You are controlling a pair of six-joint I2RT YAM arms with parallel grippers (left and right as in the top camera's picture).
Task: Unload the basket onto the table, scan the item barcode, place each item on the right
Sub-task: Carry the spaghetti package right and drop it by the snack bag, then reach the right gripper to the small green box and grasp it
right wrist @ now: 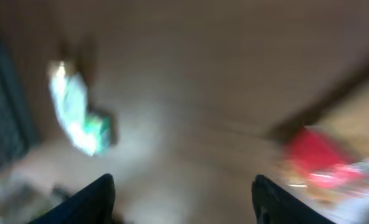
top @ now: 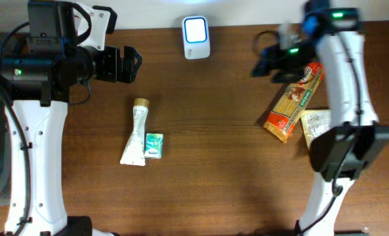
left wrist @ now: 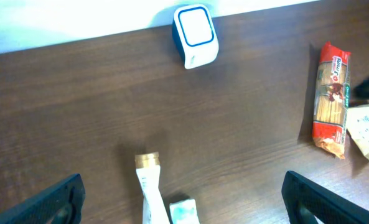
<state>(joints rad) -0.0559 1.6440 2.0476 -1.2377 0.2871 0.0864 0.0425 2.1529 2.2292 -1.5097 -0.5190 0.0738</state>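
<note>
Nearest me, a white tube (top: pixel 134 133) and a small green packet (top: pixel 153 145) lie side by side on the table (top: pixel 214 164). To the right, the spaghetti pack (top: pixel 294 103) lies flat beside a pale packet (top: pixel 315 123), with nothing gripping it. The right gripper (top: pixel 263 60) hangs by its far end, fingers apart and empty; the wrist view is smeared. The left gripper (top: pixel 132 63) stands wide, carrying nothing. The scanner (top: pixel 196 37) sits at the far edge, window up, so I judge a barcode must be carried over it.
</note>
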